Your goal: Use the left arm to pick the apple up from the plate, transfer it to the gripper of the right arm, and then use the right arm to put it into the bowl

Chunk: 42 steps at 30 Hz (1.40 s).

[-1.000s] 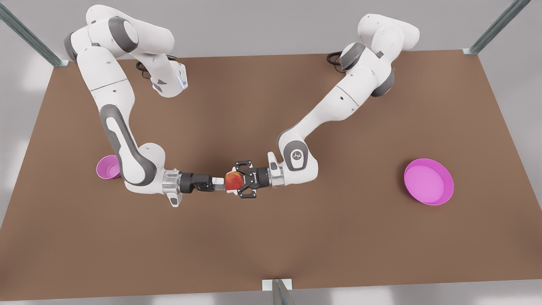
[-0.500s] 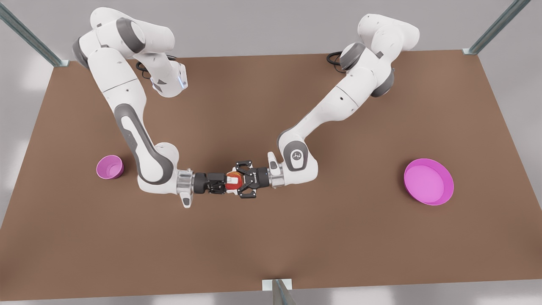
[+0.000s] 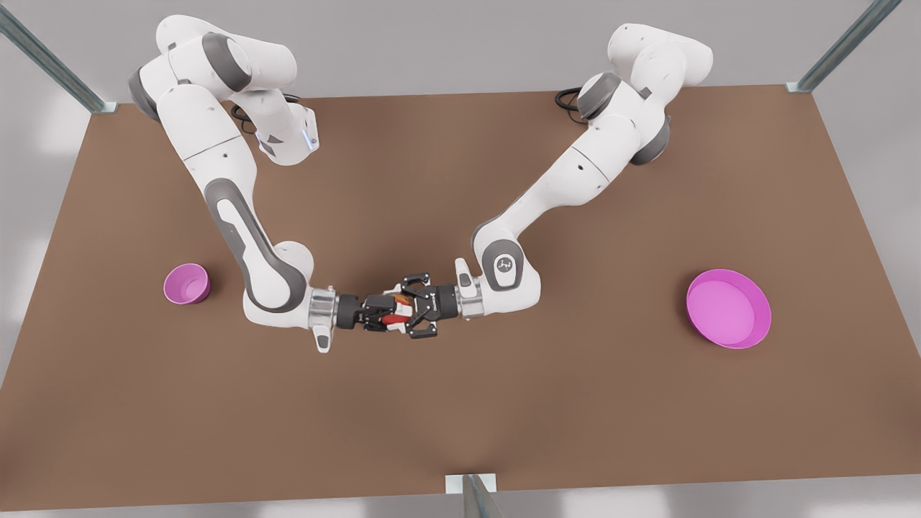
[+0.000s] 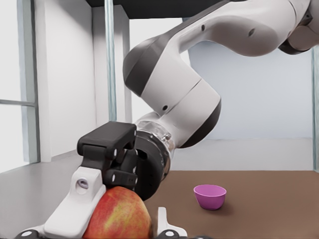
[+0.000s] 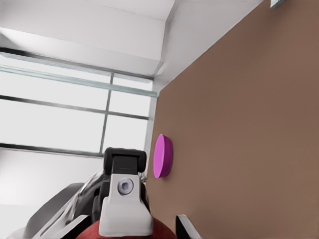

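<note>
Brown and bare over most of its top, the desk [image 3: 575, 403] carries both arms, which reach in from its far edge and meet nose to nose near the middle.

The left arm comes in from the front view's right, and the left gripper [image 3: 400, 314] lies level and points toward the front view's left. The right arm comes in from the front view's left, and the right gripper [image 3: 388, 316] lies level and faces the other head-on. The two are so close that they interlock.

The pink plate [image 3: 728, 309] sits flat on the desk well out to the front view's right, with nothing on it. The small pink bowl [image 3: 186, 283] stands upright well apart on the front view's left, beyond the right arm's elbow.

The red and yellow apple [image 3: 392, 319] is off the desk, caught between the two grippers and mostly hidden by them. The left jaws are clamped on it. The right gripper is up against the apple and seems to straddle it, but I cannot tell whether its jaws have closed on the fruit.
</note>
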Available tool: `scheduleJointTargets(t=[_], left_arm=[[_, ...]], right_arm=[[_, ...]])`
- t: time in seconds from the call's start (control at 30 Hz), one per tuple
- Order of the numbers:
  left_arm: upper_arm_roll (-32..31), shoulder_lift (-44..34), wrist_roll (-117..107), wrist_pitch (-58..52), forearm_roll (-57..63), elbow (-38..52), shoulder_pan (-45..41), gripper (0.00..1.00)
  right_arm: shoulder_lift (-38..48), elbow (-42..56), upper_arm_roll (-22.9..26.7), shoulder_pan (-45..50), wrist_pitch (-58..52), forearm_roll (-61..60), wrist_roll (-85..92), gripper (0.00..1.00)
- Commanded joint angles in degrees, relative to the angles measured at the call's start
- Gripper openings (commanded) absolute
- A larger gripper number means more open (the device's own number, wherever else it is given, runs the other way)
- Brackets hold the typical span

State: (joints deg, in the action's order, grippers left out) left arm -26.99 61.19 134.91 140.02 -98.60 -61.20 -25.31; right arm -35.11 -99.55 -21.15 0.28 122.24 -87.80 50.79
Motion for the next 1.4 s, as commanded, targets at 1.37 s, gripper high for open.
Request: scheduleJointTargets(t=[1.37], left_arm=[[29.7,-45.7,-133.2,-52.5,103.1,-19.2,19.8,1.0]], right_arm=[[8.2,-3.9,0.1,-39.6,-19.2,79.5,11.4,0.55]])
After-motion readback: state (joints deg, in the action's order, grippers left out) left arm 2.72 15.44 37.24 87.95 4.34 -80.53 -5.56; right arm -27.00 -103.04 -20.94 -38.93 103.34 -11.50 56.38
